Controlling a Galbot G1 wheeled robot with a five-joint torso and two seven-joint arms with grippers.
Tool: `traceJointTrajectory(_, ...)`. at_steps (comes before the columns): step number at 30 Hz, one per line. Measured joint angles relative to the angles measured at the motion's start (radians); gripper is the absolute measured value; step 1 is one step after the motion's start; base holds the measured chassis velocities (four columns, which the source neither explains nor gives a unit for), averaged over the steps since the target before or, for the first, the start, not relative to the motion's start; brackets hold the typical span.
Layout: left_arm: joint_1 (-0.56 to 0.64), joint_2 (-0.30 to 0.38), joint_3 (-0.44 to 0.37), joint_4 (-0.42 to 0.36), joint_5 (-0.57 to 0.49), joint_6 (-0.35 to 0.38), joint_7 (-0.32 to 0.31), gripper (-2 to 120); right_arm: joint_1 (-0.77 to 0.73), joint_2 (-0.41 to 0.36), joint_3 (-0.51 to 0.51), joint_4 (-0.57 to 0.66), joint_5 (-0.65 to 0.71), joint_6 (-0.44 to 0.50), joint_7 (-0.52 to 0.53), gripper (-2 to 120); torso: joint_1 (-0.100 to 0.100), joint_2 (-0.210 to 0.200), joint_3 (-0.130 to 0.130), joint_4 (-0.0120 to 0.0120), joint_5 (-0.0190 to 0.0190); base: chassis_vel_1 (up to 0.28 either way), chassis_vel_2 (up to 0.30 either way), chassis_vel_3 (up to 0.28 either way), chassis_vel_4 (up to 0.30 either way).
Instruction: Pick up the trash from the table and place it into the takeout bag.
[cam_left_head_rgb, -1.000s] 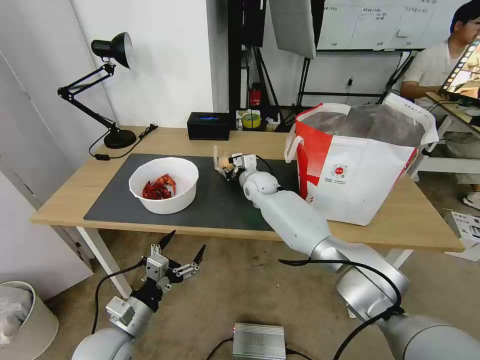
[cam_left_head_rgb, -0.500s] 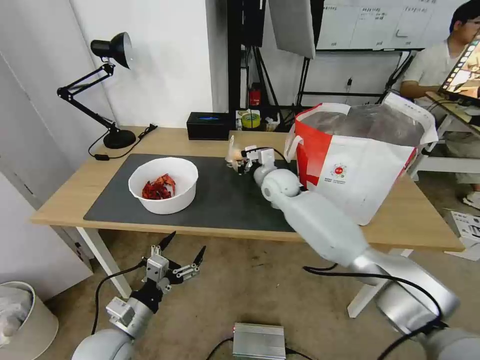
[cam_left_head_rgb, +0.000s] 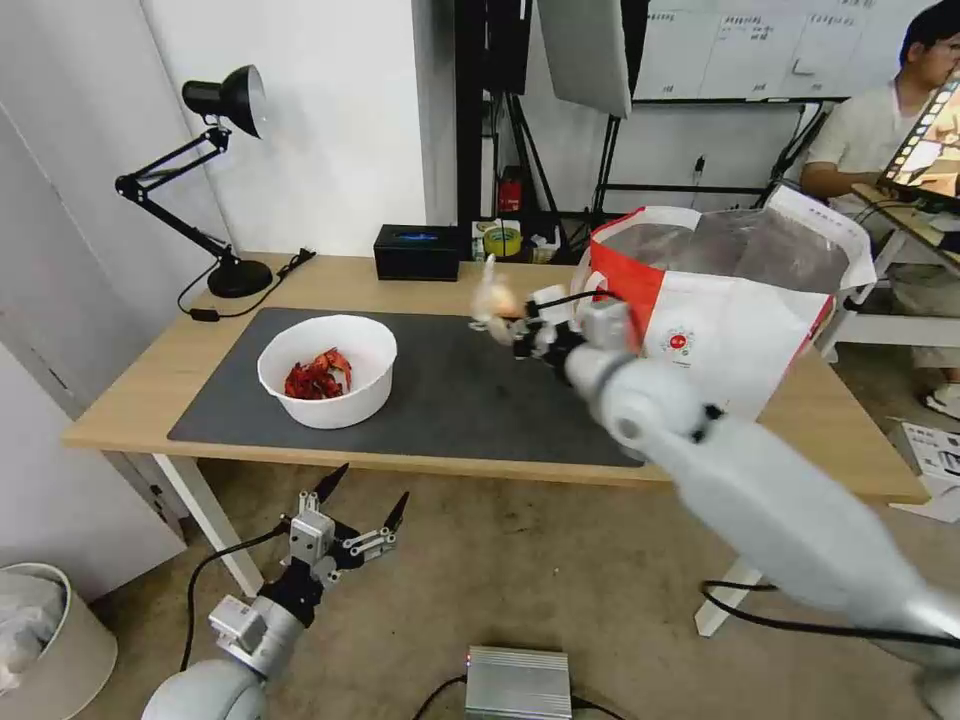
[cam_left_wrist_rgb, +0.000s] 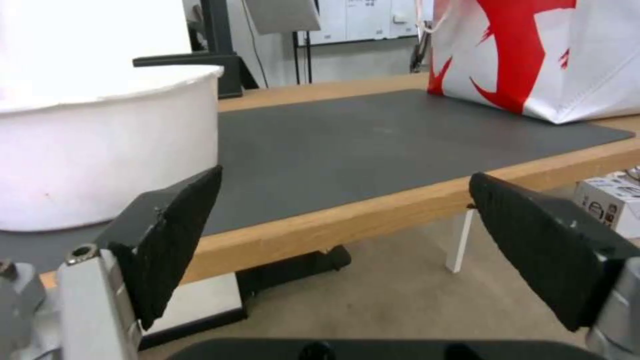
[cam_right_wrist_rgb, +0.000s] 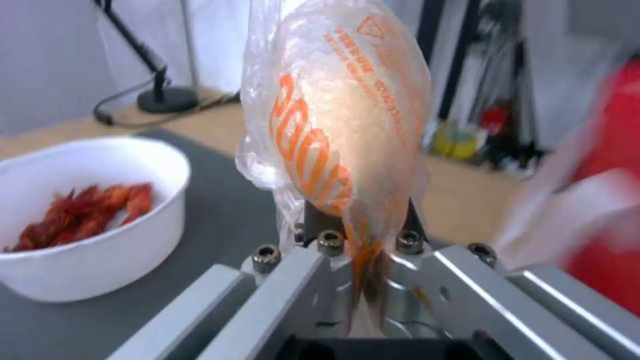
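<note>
My right gripper (cam_left_head_rgb: 508, 328) is shut on a small knotted clear bag (cam_left_head_rgb: 493, 297) with tan contents and orange print, held in the air above the dark mat, just left of the takeout bag (cam_left_head_rgb: 720, 310). Up close, the small bag (cam_right_wrist_rgb: 340, 115) stands up out of the closed fingers. A white bowl (cam_left_head_rgb: 327, 369) with red shellfish shells sits on the mat's left half; it also appears as the white bowl (cam_right_wrist_rgb: 87, 215) in the right wrist view. My left gripper (cam_left_head_rgb: 362, 505) hangs open below the table's (cam_left_head_rgb: 300, 275) front edge, with the bowl (cam_left_wrist_rgb: 100, 145) beyond its fingers (cam_left_wrist_rgb: 173, 235).
A black desk lamp (cam_left_head_rgb: 205, 170) stands at the table's back left with its cord on the wood. A black rectangular box (cam_left_head_rgb: 417, 251) sits at the back edge. A white bin (cam_left_head_rgb: 45, 630) and a metal box (cam_left_head_rgb: 517, 682) are on the floor.
My right arm has lifted the small knotted bag and carried it to the right, toward the takeout bag. The left arm and the bowl have not moved.
</note>
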Motion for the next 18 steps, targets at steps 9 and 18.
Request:
traceJointTrajectory(9, 0.005, -0.015, 0.015, -0.007, 0.019, 0.001, -0.001, 100, 0.014, -0.115, 0.121, 0.009, -0.248, 0.05, -0.035, 0, 0.0, 0.0, 0.0, 0.0003, -0.0001, 0.0, 0.0, 0.0, 0.0)
traceJointTrajectory(18, 0.02, -0.028, 0.015, -0.02, 0.036, 0.001, -0.001, 100, 0.042, -0.157, 0.162, -0.048, -0.344, 0.018, -0.028, 0, 0.0, 0.0, 0.0, 0.0004, -0.0002, 0.0, 0.0, 0.0, 0.0)
